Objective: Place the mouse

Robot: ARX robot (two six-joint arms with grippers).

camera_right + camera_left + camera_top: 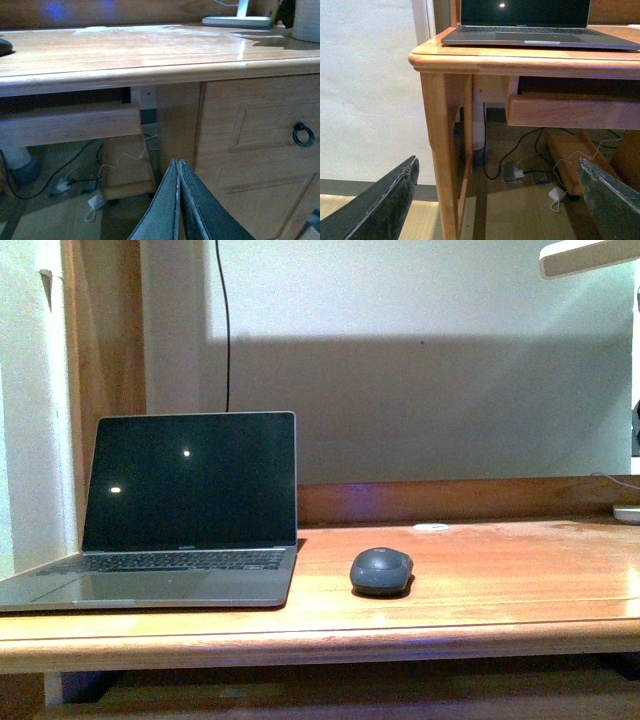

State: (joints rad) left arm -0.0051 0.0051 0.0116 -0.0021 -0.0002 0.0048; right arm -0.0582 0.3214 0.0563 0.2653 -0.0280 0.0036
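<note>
The dark grey mouse sits on the wooden desk, just right of the open laptop. Its edge also shows at the far side of the right wrist view. Neither arm shows in the front view. My left gripper is open and empty, held low in front of the desk's corner leg, below the desktop. My right gripper is shut on nothing, also below the desktop edge, in front of the drawer unit.
A small flat white disc lies at the desk's back. A lamp base stands on the desk's right part. Cables and adapters lie on the floor under the desk. A drawer with a ring handle is beside my right gripper.
</note>
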